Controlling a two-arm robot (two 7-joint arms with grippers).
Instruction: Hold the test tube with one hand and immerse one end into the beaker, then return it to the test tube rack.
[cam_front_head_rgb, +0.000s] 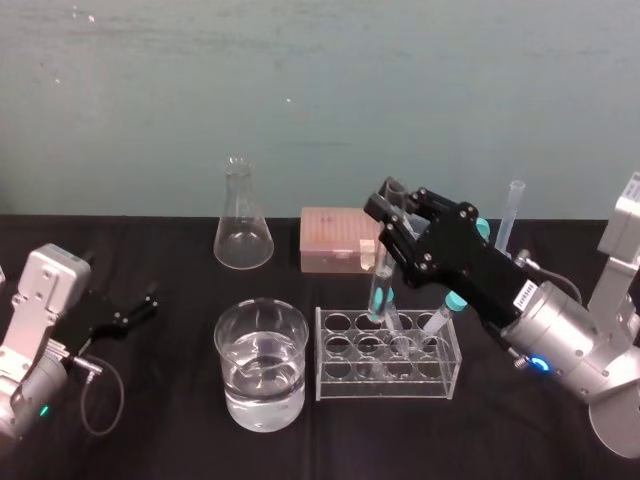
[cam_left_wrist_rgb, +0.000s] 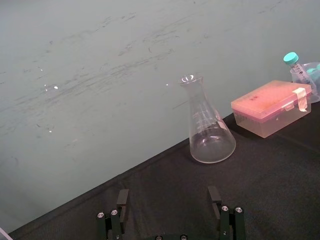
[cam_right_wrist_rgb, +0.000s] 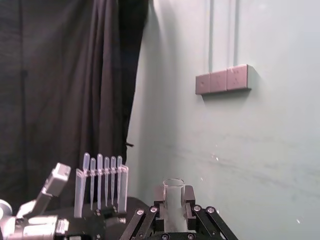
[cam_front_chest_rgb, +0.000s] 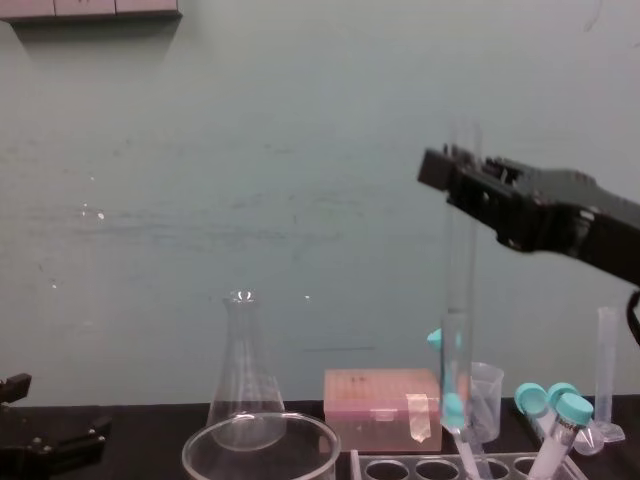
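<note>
nearest, low to the left of the right gripper (cam_front_head_rgb: 392, 225), a wide thick-rimmed glass beaker (cam_front_head_rgb: 226, 355) of water stands beside the pale plastic test tube rack (cam_front_head_rgb: 390, 385) with its round holes. the gripper clamps the thin, smooth glass test tube (cam_front_chest_rgb: 460, 300) upright, rounded end at the rack's back row directly below (in a hole or just over it, unclear). the grasp is done and the dip and return likely remain; the left gripper (cam_front_head_rgb: 148, 303) lies parked well off to its left, fingers spread.

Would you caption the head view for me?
Black right gripper grips tall clear glass tube at pale plastic rack; left gripper parked.
</note>
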